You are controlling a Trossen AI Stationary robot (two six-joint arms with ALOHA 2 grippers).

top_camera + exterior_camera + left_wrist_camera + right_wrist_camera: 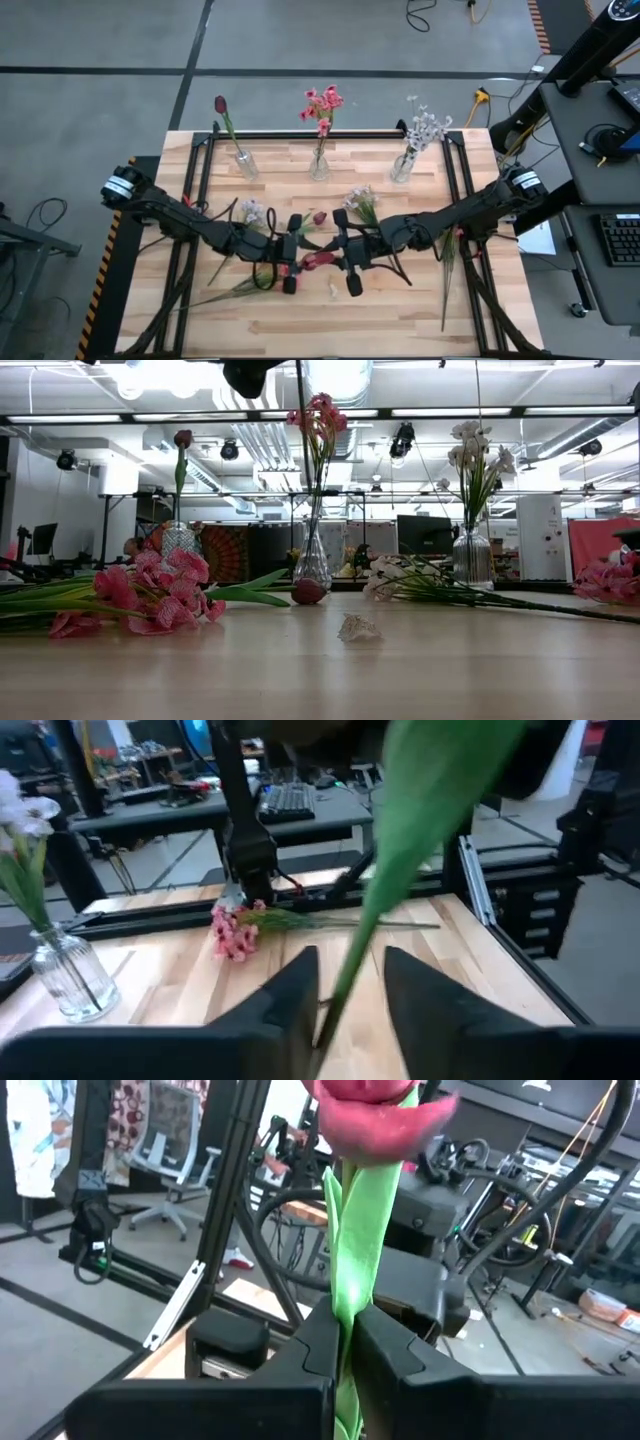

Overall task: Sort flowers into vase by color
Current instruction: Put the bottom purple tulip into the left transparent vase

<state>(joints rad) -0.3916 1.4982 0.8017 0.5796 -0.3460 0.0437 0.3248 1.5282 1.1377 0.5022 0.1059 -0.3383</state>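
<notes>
Tulip (375, 1115) and stem are standing clamped in the right tool (345, 1342), whose two dark fingers are pressing together on the green stem just under the dark red bud, so this flower is grasped and riding off the desk (400, 320). In the overhead picture both arms are meeting near the desk's centre, the right tool (345, 262) coming in from three o'clock and the left tool (290, 262) from nine o'clock, nearly facing one another over a patch of red. That pairing reads like a handover or a regrip: a long thin stem flops, and holding it at two places would let it be turned upright for a narrow neck. From the left wrist, a green stem or leaf (400, 870) is running down between the left tool's fingers (290, 1000), which are standing a little apart; whether they are already pinching it I cannot tell. Three glass vases are lining the twelve o'clock edge, each seeded with one colour as a guide: red tulip vase (245, 165) toward eleven, pink vase (319, 165) at twelve, white vase (402, 167) toward one. Loose pink blooms (150, 595) and white sprays (400, 580) are lying flat mid-desk, waiting their turn. The held tulip probably belongs in the eleven o'clock vase.
</notes>
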